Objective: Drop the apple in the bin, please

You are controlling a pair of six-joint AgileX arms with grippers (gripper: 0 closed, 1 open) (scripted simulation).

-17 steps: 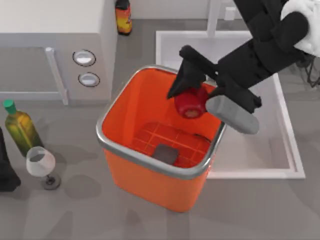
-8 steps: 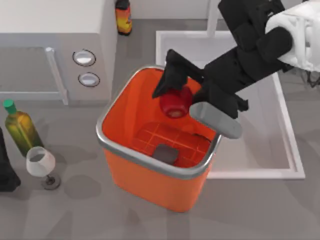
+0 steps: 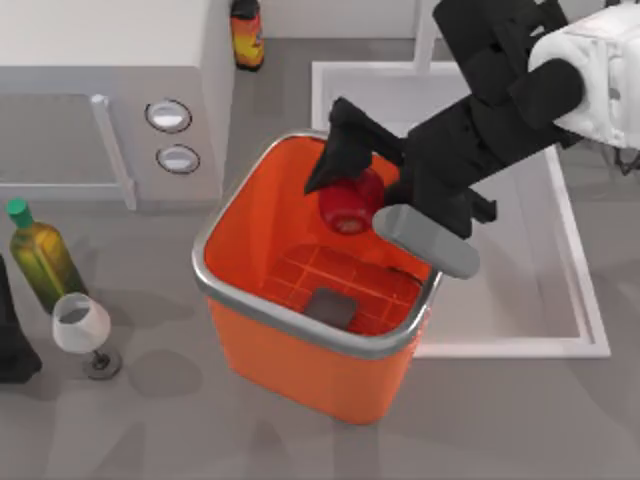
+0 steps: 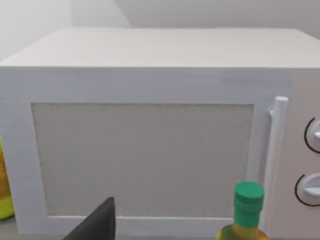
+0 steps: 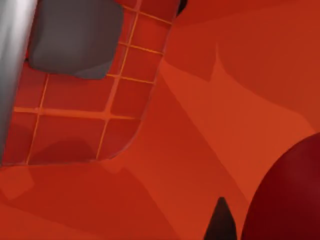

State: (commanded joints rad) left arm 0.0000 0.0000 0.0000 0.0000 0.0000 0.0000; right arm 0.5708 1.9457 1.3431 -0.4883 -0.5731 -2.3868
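The red apple (image 3: 347,205) hangs over the open mouth of the orange bin (image 3: 300,365), toward its far right side, with my right gripper (image 3: 352,192) shut on it. The black arm reaches in from the upper right. In the right wrist view the apple (image 5: 287,195) bulges at one corner beside a dark fingertip (image 5: 220,222), above the bin's gridded bottom (image 5: 75,130). My left arm (image 3: 10,340) stays parked at the table's left edge.
A grey pad (image 3: 330,306) lies on the bin's floor. A white sink basin (image 3: 520,290) sits right of the bin, a white microwave (image 3: 100,90) at back left. An oil bottle (image 3: 40,260) and wine glass (image 3: 85,325) stand left; a sauce bottle (image 3: 247,35) behind.
My right gripper has carried the apple leftward, further over the bin's opening, then nearly stopped. The left arm has not moved.
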